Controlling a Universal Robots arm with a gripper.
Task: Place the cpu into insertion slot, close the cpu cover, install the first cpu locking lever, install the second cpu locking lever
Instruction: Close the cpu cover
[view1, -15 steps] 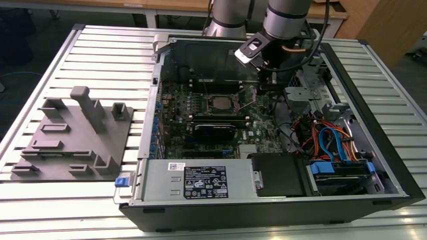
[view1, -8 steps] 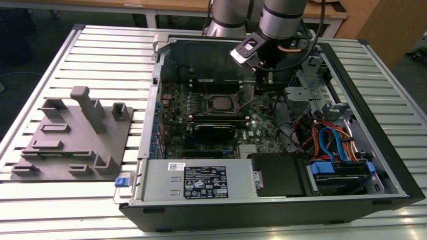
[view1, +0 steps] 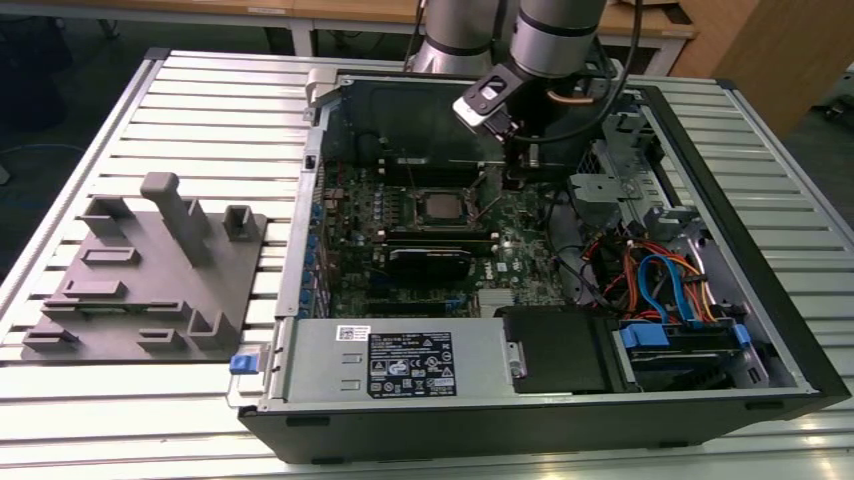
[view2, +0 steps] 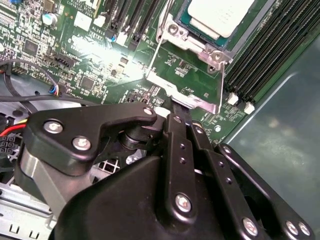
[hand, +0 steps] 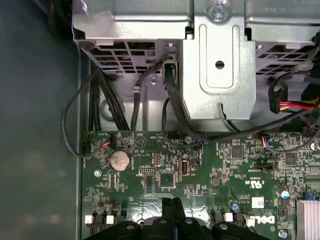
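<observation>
The cpu (view2: 220, 15), silvery-topped, lies in the insertion slot (view2: 192, 42) on the green motherboard; the exterior view shows the cpu (view1: 438, 205) in the middle of the open computer case. The cpu cover (view2: 165, 86) stands swung open from the slot's edge, and green board shows through its window. My gripper (view2: 175, 107) is shut, its tips together at the cover's far edge. They do not pinch that edge; I cannot tell whether they touch it. In the first wrist view the gripper (hand: 172, 202) hangs low over the board. In the exterior view the gripper (view1: 530, 168) is to the right of the cpu.
Long black memory slots (view2: 270, 55) run beside the socket. A metal drive cage (hand: 217, 65) and black cables (hand: 95, 105) stand close ahead of the fingers. A coin battery (hand: 120, 160) sits on the board. A grey fixture (view1: 147, 270) lies on the table at the exterior view's left.
</observation>
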